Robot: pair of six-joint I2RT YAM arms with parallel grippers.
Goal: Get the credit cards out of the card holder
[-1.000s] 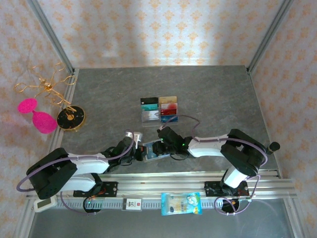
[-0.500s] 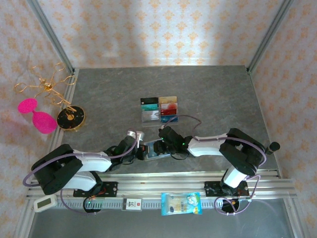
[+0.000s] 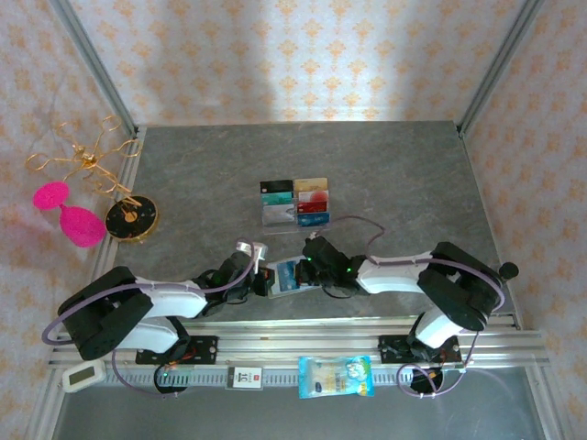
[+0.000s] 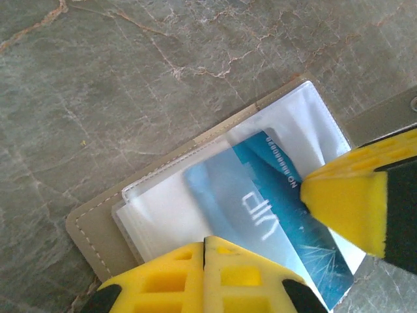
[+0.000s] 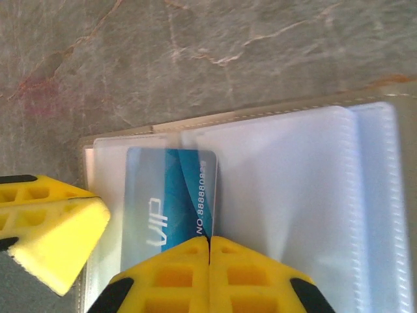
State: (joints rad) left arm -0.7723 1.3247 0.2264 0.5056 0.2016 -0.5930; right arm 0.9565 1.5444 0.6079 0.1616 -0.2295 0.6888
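The card holder lies open on the table, and its blue card reaches right up to the tips of the right fingers, which are pressed together; whether they truly pinch the card cannot be told. The left fingers, also pressed together, sit at the holder's other side. If only the sleeve is caught, a pull would likely drag the holder or slip off.
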